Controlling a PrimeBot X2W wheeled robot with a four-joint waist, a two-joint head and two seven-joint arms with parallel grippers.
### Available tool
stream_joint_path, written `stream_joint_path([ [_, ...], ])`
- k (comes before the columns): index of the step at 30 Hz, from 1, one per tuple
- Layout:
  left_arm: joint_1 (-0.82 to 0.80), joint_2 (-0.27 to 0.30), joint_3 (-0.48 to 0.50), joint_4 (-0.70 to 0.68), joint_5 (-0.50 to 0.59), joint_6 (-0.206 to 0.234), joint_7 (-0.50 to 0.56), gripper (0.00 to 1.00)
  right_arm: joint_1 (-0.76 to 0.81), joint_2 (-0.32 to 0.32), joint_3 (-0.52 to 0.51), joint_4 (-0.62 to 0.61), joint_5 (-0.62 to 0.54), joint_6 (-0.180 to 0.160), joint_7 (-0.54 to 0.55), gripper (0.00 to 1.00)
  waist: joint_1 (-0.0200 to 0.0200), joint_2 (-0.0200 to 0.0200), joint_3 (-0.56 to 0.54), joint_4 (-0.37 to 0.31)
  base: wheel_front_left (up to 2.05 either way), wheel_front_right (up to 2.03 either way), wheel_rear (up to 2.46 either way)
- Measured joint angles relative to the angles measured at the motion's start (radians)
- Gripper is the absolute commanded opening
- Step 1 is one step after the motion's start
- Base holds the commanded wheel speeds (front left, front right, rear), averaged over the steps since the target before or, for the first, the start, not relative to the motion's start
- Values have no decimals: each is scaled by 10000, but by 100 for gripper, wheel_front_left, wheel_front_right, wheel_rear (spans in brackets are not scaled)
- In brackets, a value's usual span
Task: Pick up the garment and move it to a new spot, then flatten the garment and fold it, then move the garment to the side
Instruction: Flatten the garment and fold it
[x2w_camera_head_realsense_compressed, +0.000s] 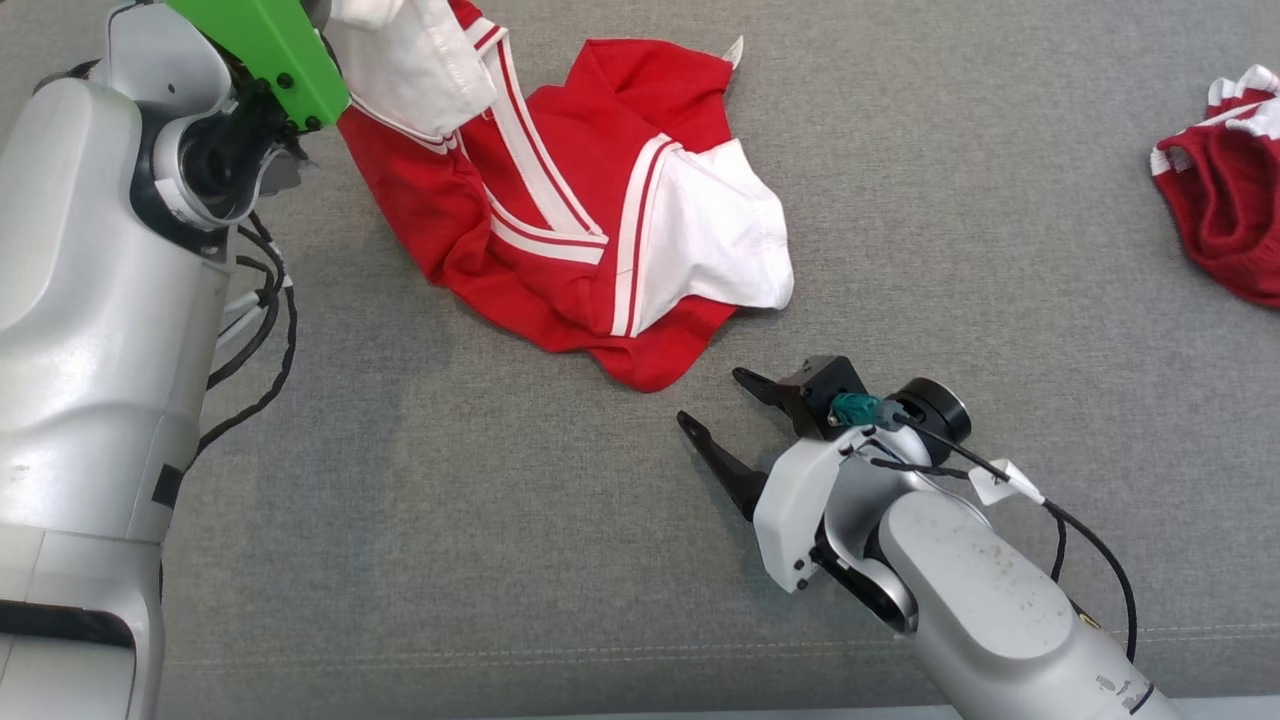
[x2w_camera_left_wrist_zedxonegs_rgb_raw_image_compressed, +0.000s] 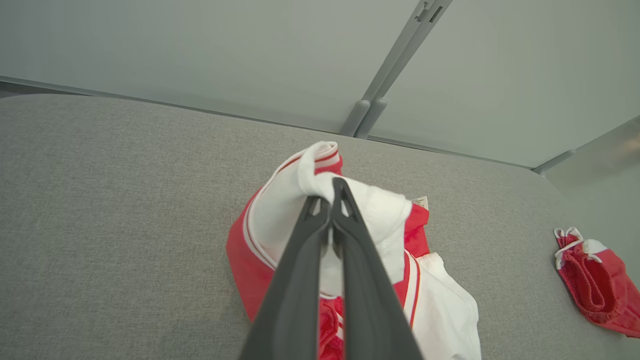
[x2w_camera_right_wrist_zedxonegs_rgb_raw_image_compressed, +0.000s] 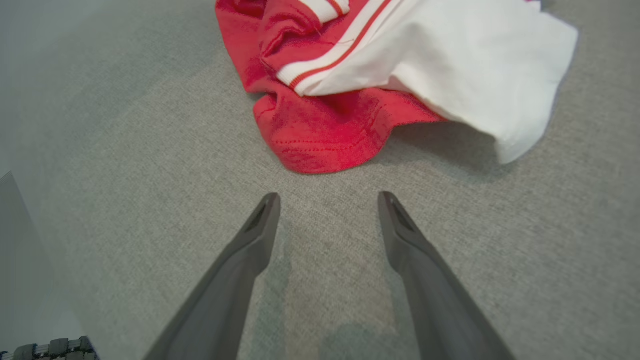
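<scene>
A red-and-white knit piece (x2w_camera_head_realsense_compressed: 1225, 190) lies far right on the grey cloth surface (x2w_camera_head_realsense_compressed: 500, 500).

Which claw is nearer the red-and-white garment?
Left. The left claw is shut on the garment; the right claw, open, sits just short of its red hem.

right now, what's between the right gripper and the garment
A bare stretch of grey surface, seen in the right wrist view, separates the right gripper from the garment.

Closed fingers (x2w_camera_left_wrist_zedxonegs_rgb_raw_image_compressed: 295, 290) of the left gripper (x2w_camera_left_wrist_zedxonegs_rgb_raw_image_compressed: 327, 192) hide the middle of the shirt (x2w_camera_left_wrist_zedxonegs_rgb_raw_image_compressed: 280, 220) below the jaws. Its label (x2w_camera_left_wrist_zedxonegs_rgb_raw_image_compressed: 420, 202), right of those jaws, is too small to read. Past the parted jaws of the right gripper (x2w_camera_right_wrist_zedxonegs_rgb_raw_image_compressed: 328, 196), the shirt runs off the top edge.
</scene>
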Motion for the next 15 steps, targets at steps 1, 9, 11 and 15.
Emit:
stream_joint_path([
  [1, -5, -104, 17, -40, -2, 0, -69, 0, -192, 6, 27, 52, 88, 6, 230, 100, 0, 0, 29, 140, 0, 0, 0],
  [9, -10, -249, 19, -150, -12, 0, -186, 0, -616, 10, 272, 226, 318, 81, 920, 100, 0, 0, 177, 579, 0, 0, 0],
  [11, -10, -291, 27, -155, -12, 0, -192, 0, -672, 12, 311, 244, 326, 81, 982, 100, 0, 0, 227, 642, 0, 0, 0],
  [15, -8, -311, 58, -155, -12, 0, -291, 0, -834, 17, 362, 355, 435, 81, 1064, 100, 0, 0, 289, 715, 0, 0, 0],
])
